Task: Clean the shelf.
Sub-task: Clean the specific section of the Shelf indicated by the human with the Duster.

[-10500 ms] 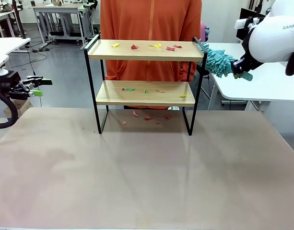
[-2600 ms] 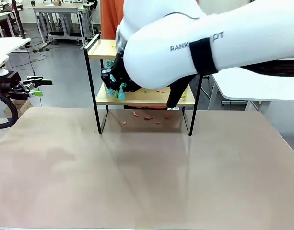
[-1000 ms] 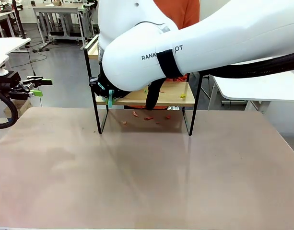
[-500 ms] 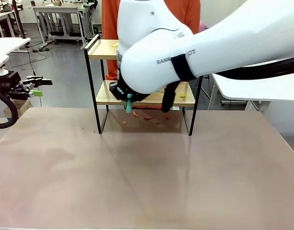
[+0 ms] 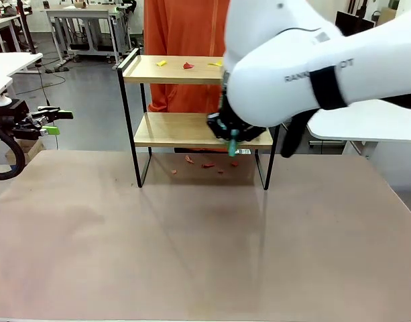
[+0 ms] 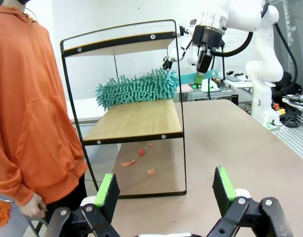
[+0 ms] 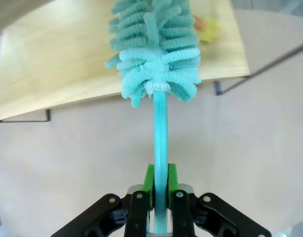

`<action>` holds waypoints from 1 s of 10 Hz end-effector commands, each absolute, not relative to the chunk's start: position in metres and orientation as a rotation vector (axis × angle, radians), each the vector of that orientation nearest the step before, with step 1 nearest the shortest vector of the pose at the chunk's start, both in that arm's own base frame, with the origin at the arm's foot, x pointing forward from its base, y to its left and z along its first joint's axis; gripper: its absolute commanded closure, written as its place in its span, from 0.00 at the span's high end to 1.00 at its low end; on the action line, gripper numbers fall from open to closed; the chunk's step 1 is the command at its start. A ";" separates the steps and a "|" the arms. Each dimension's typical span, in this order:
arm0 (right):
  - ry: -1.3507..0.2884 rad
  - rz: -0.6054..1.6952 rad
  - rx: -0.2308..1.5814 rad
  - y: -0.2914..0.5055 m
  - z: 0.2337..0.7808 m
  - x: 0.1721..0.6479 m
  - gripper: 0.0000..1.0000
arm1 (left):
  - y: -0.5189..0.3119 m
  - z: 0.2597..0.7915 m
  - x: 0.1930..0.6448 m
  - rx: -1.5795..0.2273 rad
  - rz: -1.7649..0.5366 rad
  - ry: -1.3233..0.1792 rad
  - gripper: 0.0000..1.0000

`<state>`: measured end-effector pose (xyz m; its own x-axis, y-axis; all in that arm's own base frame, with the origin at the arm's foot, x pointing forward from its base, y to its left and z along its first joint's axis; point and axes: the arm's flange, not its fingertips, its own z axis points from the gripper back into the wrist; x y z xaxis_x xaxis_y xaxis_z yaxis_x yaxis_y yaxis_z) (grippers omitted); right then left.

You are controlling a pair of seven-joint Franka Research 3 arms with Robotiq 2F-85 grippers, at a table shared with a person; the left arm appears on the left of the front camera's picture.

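- I have my right gripper [image 7: 160, 177] with its jaws clamped on the duster [image 7: 156, 49] handle, the head flat on the shelf [image 5: 171, 129] lower board to push scraps off.
- The shelf stands at the middle of the table's [image 5: 192, 255] far edge; scraps [image 5: 187, 65] lie unswept on its top board.
- My left gripper [image 6: 166, 190] hangs off the left edge, jaws wide and empty, clear of the sweep.

Pale wood shelf [image 5: 170, 129] in a black frame. Teal duster [image 7: 153, 47], handle and shaggy head alike. Right gripper [image 7: 160, 177] and left gripper [image 6: 165, 187]: black with bright green pads. White arm [image 5: 292, 67]. Person's orange hoodie [image 5: 182, 40]. Red and yellow scraps [image 5: 187, 66] on the top board; reddish bits [image 5: 206, 164] on the beige table [image 5: 192, 241].
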<state>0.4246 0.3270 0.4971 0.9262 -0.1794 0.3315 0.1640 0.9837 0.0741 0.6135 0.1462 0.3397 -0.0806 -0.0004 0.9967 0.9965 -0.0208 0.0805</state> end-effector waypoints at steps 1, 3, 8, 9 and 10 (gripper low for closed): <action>-0.301 -0.193 -0.019 0.290 0.488 0.418 0.13 | 0.146 0.342 0.613 -1.181 -1.292 -1.252 1.00; -0.319 -0.226 -0.059 0.266 0.494 0.408 0.13 | 0.146 0.342 0.613 -1.181 -1.292 -1.252 1.00; -0.333 -0.237 -0.049 0.268 0.494 0.415 0.13 | 0.146 0.342 0.613 -1.181 -1.292 -1.252 1.00; -0.365 -0.221 -0.058 0.270 0.499 0.407 0.13 | 0.146 0.342 0.613 -1.181 -1.292 -1.252 1.00; -0.370 -0.119 0.010 0.272 0.510 0.398 0.13 | 0.146 0.342 0.613 -1.181 -1.292 -1.252 1.00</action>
<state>0.4070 0.2750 0.4979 0.9188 -0.1764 0.3530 0.1915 0.9815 -0.0078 0.6135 0.1462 0.3397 -0.0806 -0.0004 0.9967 0.9965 -0.0209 0.0806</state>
